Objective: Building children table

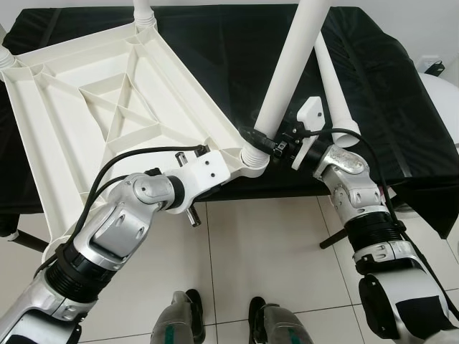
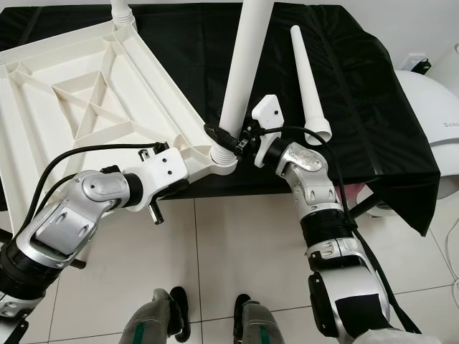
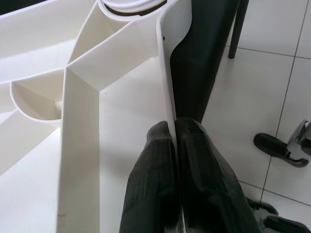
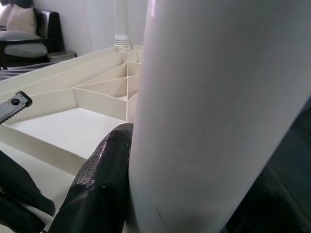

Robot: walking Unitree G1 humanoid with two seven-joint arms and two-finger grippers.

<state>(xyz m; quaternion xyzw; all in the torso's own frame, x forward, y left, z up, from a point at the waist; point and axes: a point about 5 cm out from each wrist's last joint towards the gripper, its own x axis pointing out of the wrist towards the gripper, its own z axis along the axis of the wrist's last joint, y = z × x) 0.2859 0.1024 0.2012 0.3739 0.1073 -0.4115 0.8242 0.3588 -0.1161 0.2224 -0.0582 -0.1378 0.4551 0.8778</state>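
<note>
The white plastic tabletop [image 1: 107, 107] lies upside down, ribs up, on a black-covered table and overhangs its front edge. My left gripper [image 3: 174, 131] is shut on the tabletop's thin near rim [image 3: 167, 73], close to the near corner socket [image 1: 252, 159]. A white table leg [image 1: 290, 68] stands tilted in that socket. My right gripper [image 1: 267, 142] is shut around the leg's base, one black finger [image 4: 104, 170] pressed against the leg [image 4: 214, 116]. A second leg [image 1: 145, 14] stands in the far corner. A loose leg [image 2: 308, 79] lies on the cloth to the right.
The black cloth [image 1: 373, 64] drapes over the table's right and front edges. A white rounded object [image 2: 430, 100] stands at the far right. My feet [image 1: 186, 308] are on the tiled floor below. A dark sofa [image 4: 29, 29] is in the background.
</note>
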